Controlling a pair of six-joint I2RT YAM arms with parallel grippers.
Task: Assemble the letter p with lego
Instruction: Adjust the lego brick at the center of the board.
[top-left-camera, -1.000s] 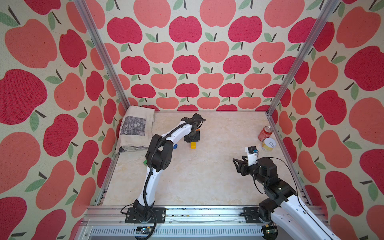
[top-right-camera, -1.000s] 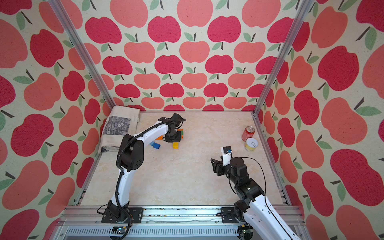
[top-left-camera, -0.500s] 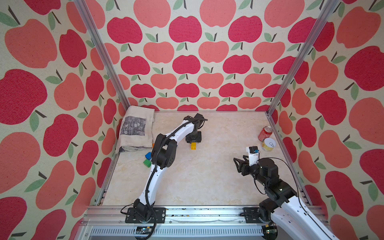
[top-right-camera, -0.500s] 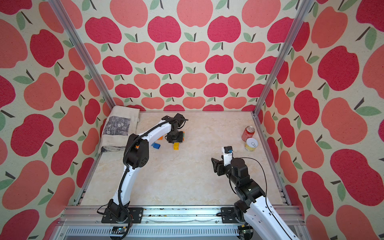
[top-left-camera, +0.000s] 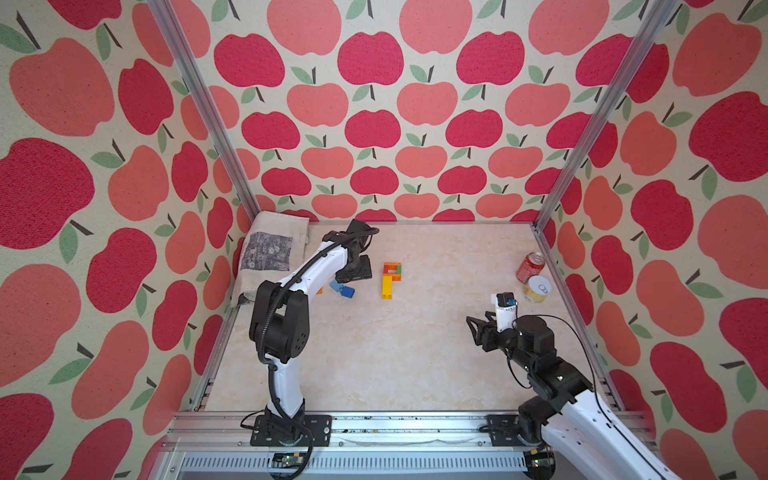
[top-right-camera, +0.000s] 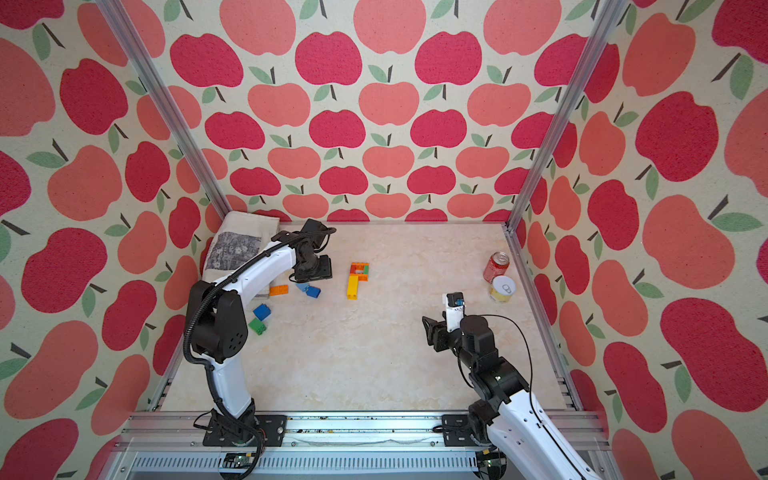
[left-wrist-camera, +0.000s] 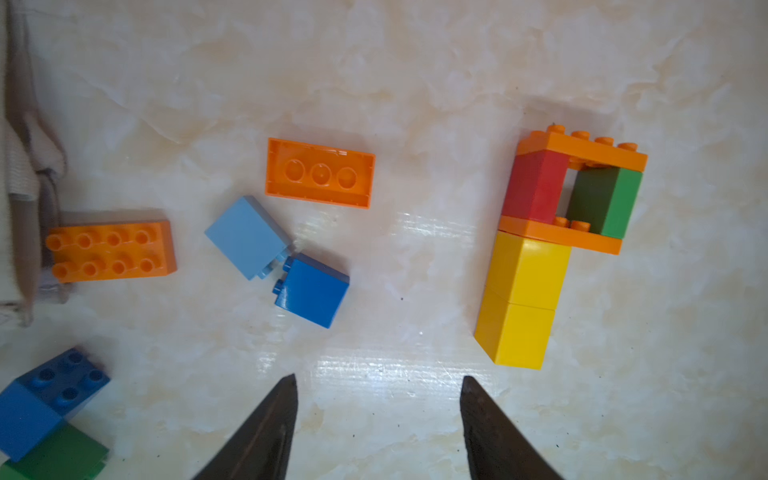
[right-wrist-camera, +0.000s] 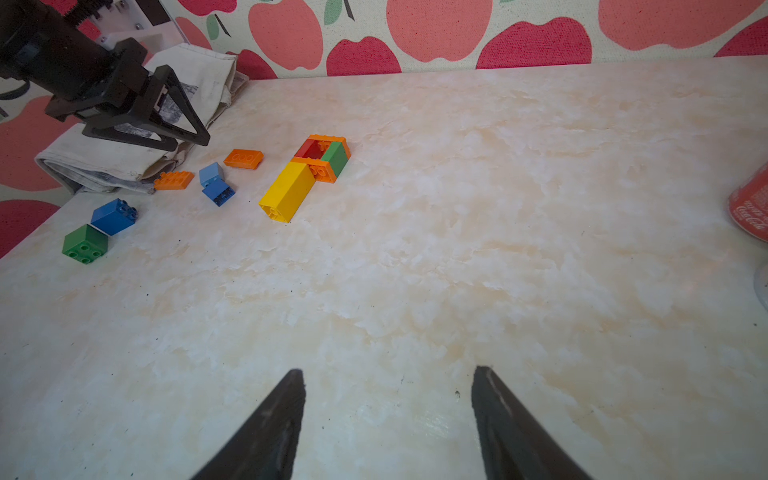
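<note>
The lego letter (top-left-camera: 390, 277) lies flat on the table: two yellow bricks form the stem (left-wrist-camera: 521, 299), and orange plates, a red brick and a green brick form the loop (left-wrist-camera: 573, 191). It also shows in a top view (top-right-camera: 358, 277) and in the right wrist view (right-wrist-camera: 305, 174). My left gripper (left-wrist-camera: 378, 377) hangs open and empty just left of the letter, above bare table (top-left-camera: 354, 270). Loose lego lies near it: an upturned orange plate (left-wrist-camera: 320, 172), a studded orange plate (left-wrist-camera: 110, 251), a light blue brick (left-wrist-camera: 247, 237) and a blue brick (left-wrist-camera: 311, 291). My right gripper (right-wrist-camera: 386, 370) stands open and empty over bare table at the front right (top-left-camera: 478, 328).
Another blue brick (top-right-camera: 262, 311) and a green brick (top-right-camera: 257, 326) lie at the left by my left arm. A folded cloth (top-left-camera: 274, 253) sits in the back left corner. A red soda can (top-left-camera: 530, 266) and a yellow tin (top-left-camera: 537, 289) stand at the right edge.
My left gripper has opened and drawn back to the left off the lego letter, which stays on the table. The left elbow has swung out to the left. The right arm has not moved.
</note>
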